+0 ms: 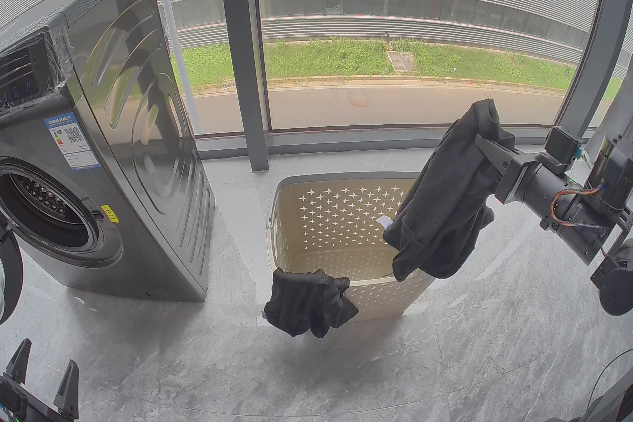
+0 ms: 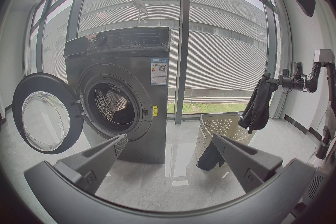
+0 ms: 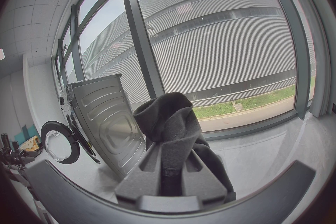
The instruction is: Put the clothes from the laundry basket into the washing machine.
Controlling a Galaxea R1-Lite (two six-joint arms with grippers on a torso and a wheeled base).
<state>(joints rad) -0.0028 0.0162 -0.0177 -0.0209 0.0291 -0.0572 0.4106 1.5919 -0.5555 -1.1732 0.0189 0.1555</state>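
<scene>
Right gripper clenched on a dark garment that hangs over the laundry basket. A second dark garment is draped on the basket's near rim. Left gripper released, low before the washing machine, door open. Print on the front label and yellow sticker is too small to read.

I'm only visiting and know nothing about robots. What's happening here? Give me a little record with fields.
Right gripper: shut on a dark garment, held up over the laundry basket
Left gripper: open, low near the floor, holding nothing
Second dark garment: draped over the basket's near rim, hanging outside
Washing machine: to the left of the basket, door swung open, drum looks empty
</scene>
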